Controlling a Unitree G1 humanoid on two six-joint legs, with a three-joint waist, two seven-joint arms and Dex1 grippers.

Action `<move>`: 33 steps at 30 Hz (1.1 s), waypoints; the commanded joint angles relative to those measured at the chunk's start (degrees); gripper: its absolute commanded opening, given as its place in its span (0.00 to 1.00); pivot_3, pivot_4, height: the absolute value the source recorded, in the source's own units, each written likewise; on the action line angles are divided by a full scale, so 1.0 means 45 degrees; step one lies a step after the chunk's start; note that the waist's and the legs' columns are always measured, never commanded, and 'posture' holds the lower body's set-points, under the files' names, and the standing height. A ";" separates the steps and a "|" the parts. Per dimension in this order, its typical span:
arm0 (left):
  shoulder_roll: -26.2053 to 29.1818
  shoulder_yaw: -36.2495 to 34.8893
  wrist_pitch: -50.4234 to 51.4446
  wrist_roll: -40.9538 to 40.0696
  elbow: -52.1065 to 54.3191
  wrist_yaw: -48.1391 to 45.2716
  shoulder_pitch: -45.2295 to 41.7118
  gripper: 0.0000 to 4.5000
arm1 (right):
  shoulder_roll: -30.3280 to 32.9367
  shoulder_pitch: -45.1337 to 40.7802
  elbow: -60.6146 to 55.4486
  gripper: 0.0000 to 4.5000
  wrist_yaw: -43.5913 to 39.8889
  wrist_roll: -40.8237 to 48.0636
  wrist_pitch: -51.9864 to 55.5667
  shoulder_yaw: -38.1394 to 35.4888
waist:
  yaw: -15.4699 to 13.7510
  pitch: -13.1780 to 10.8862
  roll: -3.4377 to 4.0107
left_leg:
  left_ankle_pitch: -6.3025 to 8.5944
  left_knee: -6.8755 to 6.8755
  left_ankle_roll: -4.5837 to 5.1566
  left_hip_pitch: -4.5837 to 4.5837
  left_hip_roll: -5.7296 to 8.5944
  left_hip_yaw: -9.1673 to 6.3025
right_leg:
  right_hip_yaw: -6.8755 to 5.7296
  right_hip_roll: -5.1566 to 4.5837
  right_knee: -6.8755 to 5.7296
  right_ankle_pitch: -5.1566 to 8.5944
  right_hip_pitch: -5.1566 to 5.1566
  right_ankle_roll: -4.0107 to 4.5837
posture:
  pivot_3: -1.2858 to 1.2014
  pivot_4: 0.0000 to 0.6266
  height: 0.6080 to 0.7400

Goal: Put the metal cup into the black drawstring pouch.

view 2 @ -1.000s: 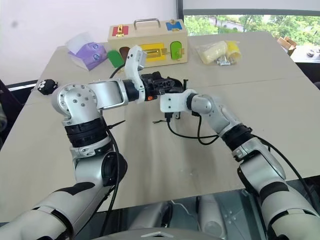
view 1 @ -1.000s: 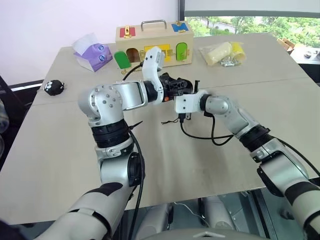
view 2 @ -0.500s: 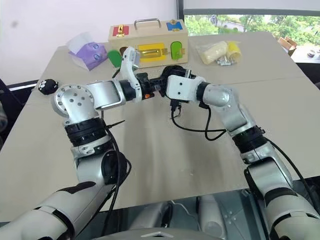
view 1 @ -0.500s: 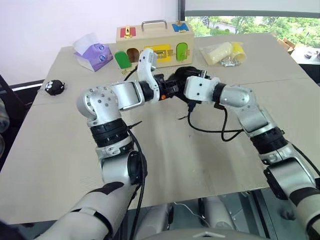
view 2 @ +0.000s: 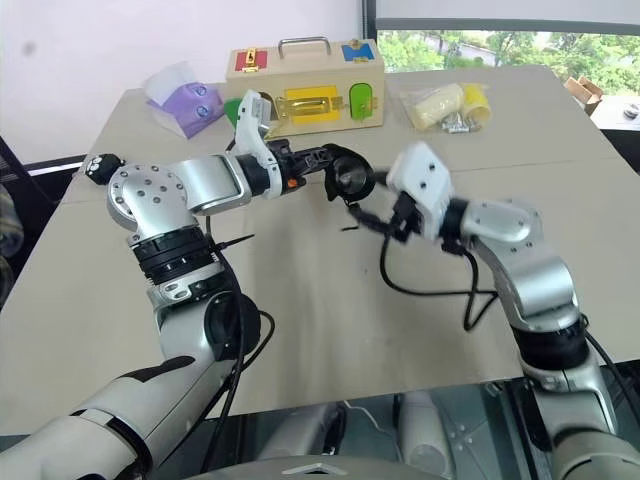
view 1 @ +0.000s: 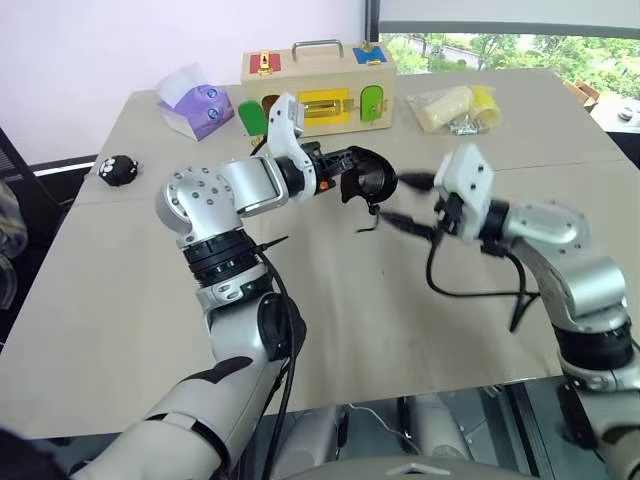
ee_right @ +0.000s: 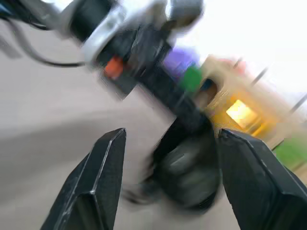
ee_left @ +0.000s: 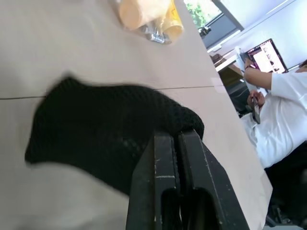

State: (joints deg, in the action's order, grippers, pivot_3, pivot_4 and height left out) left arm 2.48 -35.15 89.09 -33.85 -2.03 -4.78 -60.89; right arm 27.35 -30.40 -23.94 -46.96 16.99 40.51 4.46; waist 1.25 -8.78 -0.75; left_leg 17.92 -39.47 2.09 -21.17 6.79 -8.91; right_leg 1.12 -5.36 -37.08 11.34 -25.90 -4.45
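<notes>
Right hand [view 1: 410, 205] has drawn back, fingers released; left hand [view 1: 345, 178] clenches the black drawstring pouch [view 1: 368, 181] above the counter [view 1: 330, 300].

My two head eyes look forward and down over my arms across the worktop [view 1: 120, 330], sharing nearly the same scene. My left wrist camera sits close behind the black drawstring pouch [ee_left: 100, 129]; my right wrist camera faces it from nearby.

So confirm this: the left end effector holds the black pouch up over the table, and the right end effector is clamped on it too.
Not quite. The left end effector does hold the black pouch up over the table, but the right end effector is open and apart from it, as the right wrist view shows.
</notes>
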 commanded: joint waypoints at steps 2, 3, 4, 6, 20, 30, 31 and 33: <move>-0.0272 -0.0111 -0.0023 -0.0170 0.0550 0.0176 -0.0155 0.00 | -0.1599 0.0352 -0.0132 0.68 0.2168 0.0842 0.3040 -0.0057 | -0.0006 0.0001 0.0001 | 0.0000 -0.0001 -0.0001 0.0007 0.0001 0.0021 | 0.0033 -0.0016 -0.0048 -0.0001 -0.0028 0.0002 | 0.52 0.24 0.77; -0.0292 -0.0123 -0.0029 -0.0169 0.0554 0.0192 -0.0154 0.00 | -0.2005 0.0494 0.0086 0.68 0.2463 0.0779 0.3102 0.0245 | -0.0022 0.0001 0.0001 | -0.0002 0.0000 -0.0006 0.0013 0.0004 0.0026 | 0.0038 -0.0019 -0.0067 0.0000 -0.0033 0.0003 | 0.52 0.24 0.77; -0.0317 -0.0148 -0.0023 -0.0171 0.0559 0.0218 -0.0168 0.00 | -0.2467 0.0546 0.0417 0.68 0.2907 0.0597 0.3022 0.0447 | -0.0025 0.0001 0.0001 | -0.0005 0.0000 -0.0014 0.0018 0.0002 0.0023 | 0.0038 -0.0016 -0.0074 0.0000 -0.0033 0.0003 | 0.52 0.24 0.77; -0.0360 -0.0158 -0.0012 -0.0186 0.0596 0.0264 -0.0181 0.00 | -0.2891 0.0522 0.1358 0.68 0.3800 -0.0452 0.2173 0.1215 | -0.0054 0.0000 0.0002 | -0.0008 -0.0001 -0.0021 0.0026 0.0003 0.0040 | 0.0056 -0.0019 -0.0107 0.0001 -0.0042 0.0003 | 0.52 0.24 0.77; -0.0369 -0.0087 0.0064 -0.0188 0.1021 0.0282 0.0113 0.00 | -0.5429 0.0561 0.4659 0.22 0.5909 -0.1511 -0.0684 0.1381 | -0.0059 0.0001 0.0000 | -0.0009 -0.0018 -0.0022 0.0029 0.0010 0.0079 | 0.0091 0.0038 -0.0132 0.0000 -0.0058 0.0002 | 0.52 0.24 0.77; 0.0026 0.0443 -0.0171 -0.0208 0.1151 -0.0039 0.0597 0.00 | -0.0850 0.0459 0.2304 0.01 0.4593 -0.3460 -0.1657 0.1587 | -0.0089 0.0000 0.0001 | -0.0008 -0.0018 -0.0022 0.0023 0.0013 0.0082 | 0.0091 0.0035 -0.0123 0.0001 -0.0058 0.0001 | 0.52 0.24 0.77; 0.0317 0.1102 -0.0459 -0.0516 0.1539 -0.0780 0.1174 0.00 | -0.0278 -0.0349 0.2158 0.01 0.4626 -0.3737 -0.2067 0.1244 | -0.0012 -0.0007 0.0012 | -0.0008 -0.0021 -0.0022 0.0025 0.0014 0.0085 | 0.0091 0.0035 -0.0125 0.0001 -0.0057 0.0000 | 0.52 0.24 0.77; 0.0607 0.1790 -0.0836 -0.1062 0.2065 -0.1814 0.1992 0.00 | 0.0117 -0.1565 0.1957 0.01 0.4602 -0.3606 -0.2558 0.0701 | 0.0105 -0.0009 0.0014 | -0.0008 -0.0013 -0.0023 0.0033 0.0013 0.0125 | 0.0129 0.0037 -0.0147 0.0001 -0.0072 0.0001 | 0.52 0.24 0.77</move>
State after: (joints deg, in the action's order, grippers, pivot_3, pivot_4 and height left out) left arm 4.71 -29.88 87.40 -35.54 3.71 -8.78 -52.91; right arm 27.99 -32.51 -10.15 -26.01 1.01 33.04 10.24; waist 1.72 -8.82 -0.68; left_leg 17.88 -39.52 1.98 -21.00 6.77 -8.33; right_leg 1.73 -5.12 -37.75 11.34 -26.23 -4.45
